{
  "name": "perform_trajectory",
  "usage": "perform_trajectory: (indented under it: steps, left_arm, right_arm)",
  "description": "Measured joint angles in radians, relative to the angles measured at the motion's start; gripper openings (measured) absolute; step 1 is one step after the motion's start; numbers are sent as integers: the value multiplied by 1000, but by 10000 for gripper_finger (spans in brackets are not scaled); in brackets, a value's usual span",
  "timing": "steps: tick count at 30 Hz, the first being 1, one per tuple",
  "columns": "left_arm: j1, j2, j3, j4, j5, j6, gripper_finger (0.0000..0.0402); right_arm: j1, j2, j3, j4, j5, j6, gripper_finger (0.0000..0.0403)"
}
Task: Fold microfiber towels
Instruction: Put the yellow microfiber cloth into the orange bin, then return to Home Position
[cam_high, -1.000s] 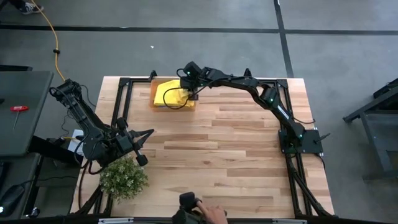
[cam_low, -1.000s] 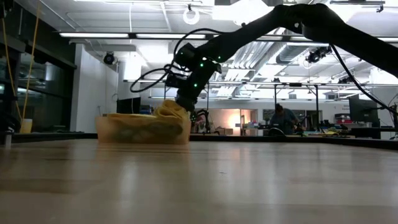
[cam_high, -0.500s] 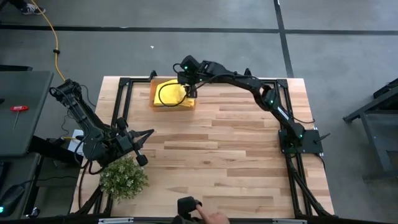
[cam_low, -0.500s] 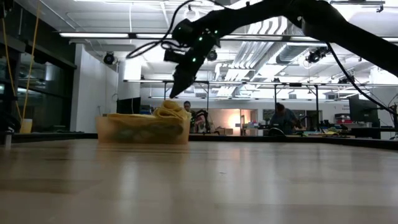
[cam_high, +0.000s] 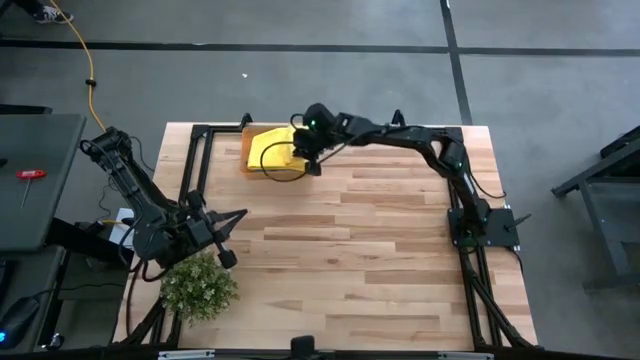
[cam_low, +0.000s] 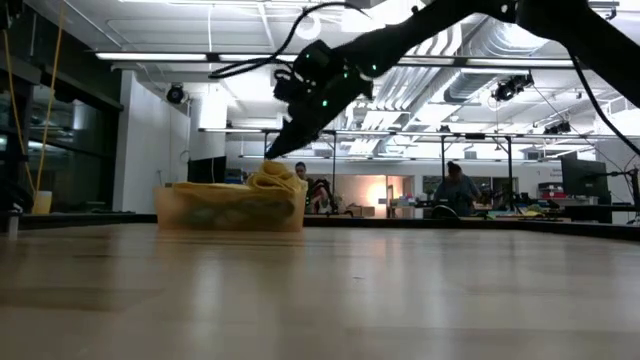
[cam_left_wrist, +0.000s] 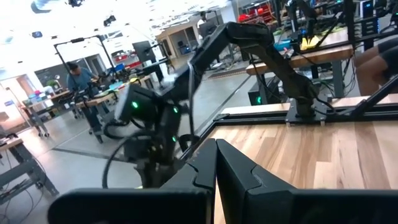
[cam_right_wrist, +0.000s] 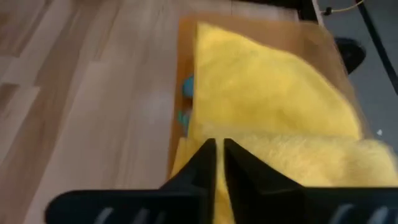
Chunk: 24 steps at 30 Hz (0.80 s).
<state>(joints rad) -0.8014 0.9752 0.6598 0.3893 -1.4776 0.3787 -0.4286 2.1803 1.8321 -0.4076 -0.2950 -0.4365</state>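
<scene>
An orange bin (cam_high: 247, 168) stands at the table's far edge, left of the middle. In it lies a heaped yellow microfiber towel (cam_high: 272, 150) (cam_low: 275, 182) (cam_right_wrist: 267, 87). Bits of a teal towel (cam_right_wrist: 185, 87) peek out under its edge. My right gripper (cam_high: 303, 158) (cam_low: 273, 153) (cam_right_wrist: 217, 149) hangs slanting down just over the yellow towel's peak at the bin's right end. Its fingers are all but together, with nothing between them. My left gripper (cam_high: 240, 214) (cam_left_wrist: 216, 158) waits shut at the table's left side, pointing level across it. My right gripper has its fingertips (cam_low: 271, 156) right at the peak of the yellow towel (cam_low: 276, 168), slanting down from the right. I cannot tell whether they touch it. The towel lies slack in the bin, not lifted.
A small bushy green plant (cam_high: 200, 285) stands at the near left corner, close to my left arm. Black frame rails (cam_high: 205, 130) run along the table's edges. Bare wooden tabletop (cam_high: 370, 260) stretches across the middle and right.
My right gripper has risen off the yellow towel, then tipped and swung a little toward the table's right. The towel has stayed heaped in the bin. A person's hand at the near edge has drawn back out of view.
</scene>
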Motion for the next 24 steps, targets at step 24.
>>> perform_trajectory:
  steps: [24]
  left_arm:
    - [11, 0, 0, -4, 0, 16, 0]
  right_arm:
    - [18, -87, -76, 101, 67, 17, 1]
